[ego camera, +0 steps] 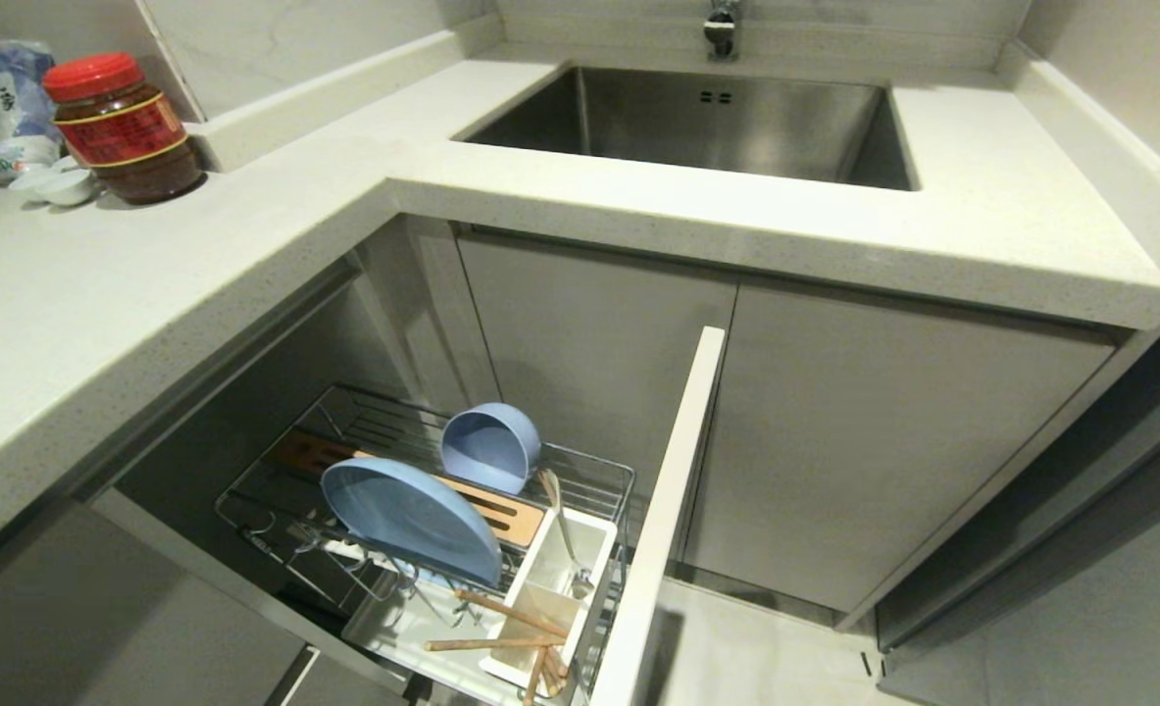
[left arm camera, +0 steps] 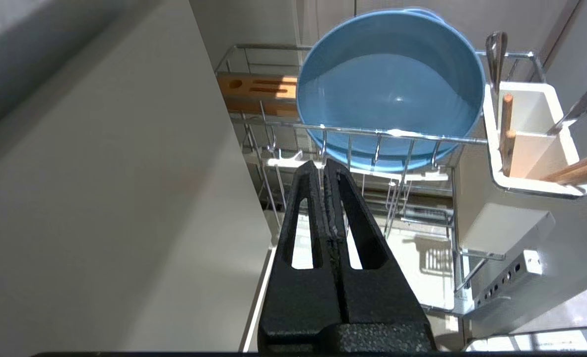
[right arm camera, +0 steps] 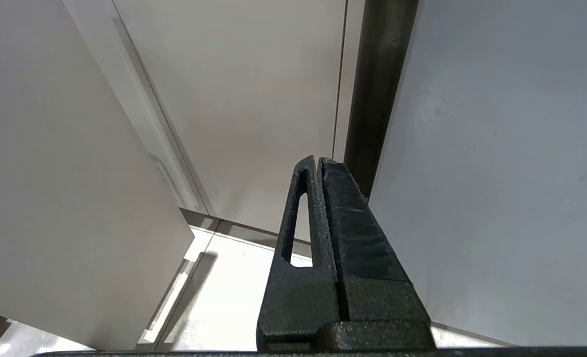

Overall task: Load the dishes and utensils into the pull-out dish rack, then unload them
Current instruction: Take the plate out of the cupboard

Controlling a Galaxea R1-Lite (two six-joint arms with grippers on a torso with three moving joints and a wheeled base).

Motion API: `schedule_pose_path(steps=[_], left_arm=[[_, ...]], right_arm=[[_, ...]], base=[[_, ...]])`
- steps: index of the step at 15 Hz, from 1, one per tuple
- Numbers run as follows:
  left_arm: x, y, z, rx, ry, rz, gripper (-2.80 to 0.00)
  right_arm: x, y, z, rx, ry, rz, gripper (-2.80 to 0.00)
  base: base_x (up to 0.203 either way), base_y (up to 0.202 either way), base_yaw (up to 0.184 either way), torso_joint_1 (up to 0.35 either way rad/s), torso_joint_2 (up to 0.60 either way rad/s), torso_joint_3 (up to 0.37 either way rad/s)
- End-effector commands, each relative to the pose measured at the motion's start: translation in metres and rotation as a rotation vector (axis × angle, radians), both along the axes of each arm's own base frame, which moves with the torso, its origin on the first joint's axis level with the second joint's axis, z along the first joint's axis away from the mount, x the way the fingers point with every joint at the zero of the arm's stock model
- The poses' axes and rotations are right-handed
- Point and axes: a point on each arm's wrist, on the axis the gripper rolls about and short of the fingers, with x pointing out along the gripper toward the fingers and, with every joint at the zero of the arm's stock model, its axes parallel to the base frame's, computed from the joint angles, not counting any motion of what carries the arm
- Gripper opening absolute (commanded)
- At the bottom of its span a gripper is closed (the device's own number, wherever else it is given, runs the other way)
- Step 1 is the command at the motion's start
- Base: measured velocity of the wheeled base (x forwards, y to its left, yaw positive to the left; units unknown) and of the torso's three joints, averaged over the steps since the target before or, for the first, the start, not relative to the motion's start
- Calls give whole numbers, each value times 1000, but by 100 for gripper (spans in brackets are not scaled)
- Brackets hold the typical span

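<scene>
Under the pale surface point(ego camera: 197, 294), the pull-out dish rack point(ego camera: 580, 466) holds plate point(ego camera: 413, 520), bowl point(ego camera: 491, 446), spoon point(ego camera: 562, 525), chopsticks point(ego camera: 506, 613). Left end effector point(left arm camera: 323, 166), fully closed and empty, hangs at the plate's six o'clock; right end effector point(right arm camera: 317, 161) likewise closed. Reaching in risks snagging prongs

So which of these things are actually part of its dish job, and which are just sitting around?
Part of the job:
- round plate
- bowl
- chopsticks
- spoon
- pull-out rack

Just lying about:
- red-lidded jar
- small white dishes
- bag
- sink
</scene>
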Motion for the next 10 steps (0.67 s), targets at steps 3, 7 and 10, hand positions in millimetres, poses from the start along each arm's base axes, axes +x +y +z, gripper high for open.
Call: schedule_pose_path(steps=[3,7,10], left_arm=[[-35,-1,84,8,-173,-21,-280],[-36,-1,192,-2,-205,34,-280],[-5,0,271,-63,-266,69,-280]], right_arm=[[2,0,-7,0,25,0,-280],[2,0,-7,0,24,0,-280],[2,0,-7,0,24,0,-280]], base=[[0,0,0,0,0,0],[0,0,0,0,0,0],[0,0,0,0,0,0]])
